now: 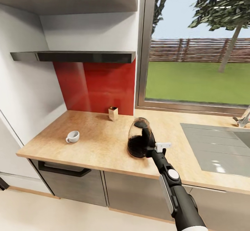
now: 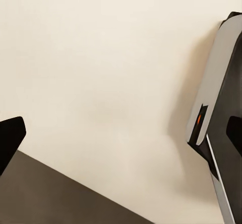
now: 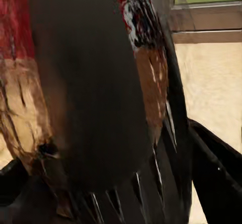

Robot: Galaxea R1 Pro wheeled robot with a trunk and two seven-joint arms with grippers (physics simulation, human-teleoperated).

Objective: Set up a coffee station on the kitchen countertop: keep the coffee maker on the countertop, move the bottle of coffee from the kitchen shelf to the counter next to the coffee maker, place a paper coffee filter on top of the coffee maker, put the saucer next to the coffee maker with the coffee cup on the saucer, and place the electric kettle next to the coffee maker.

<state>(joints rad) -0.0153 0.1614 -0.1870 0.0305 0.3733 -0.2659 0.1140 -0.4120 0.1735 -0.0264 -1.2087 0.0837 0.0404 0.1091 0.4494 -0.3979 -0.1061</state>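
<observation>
The electric kettle (image 1: 139,138), a clear glass jug that is dark in its lower half, stands on the kitchen countertop (image 1: 100,144) near the front edge. My right gripper (image 1: 152,150) reaches in from the right and is open around its black handle. In the right wrist view the kettle (image 3: 91,82) looms very close, with dark fingers (image 3: 217,173) on either side of the handle. The small white coffee cup (image 1: 72,136) sits alone on the counter's left part. My left gripper (image 2: 121,138) is open, its fingertips (image 2: 10,138) wide apart over pale floor.
A small tan box (image 1: 113,113) stands at the red backsplash. The steel sink (image 1: 218,151) and faucet (image 1: 243,119) lie right of the kettle. A dark shelf (image 1: 73,56) hangs above the counter beside a window. A grey robot part (image 2: 217,98) is close to the left gripper.
</observation>
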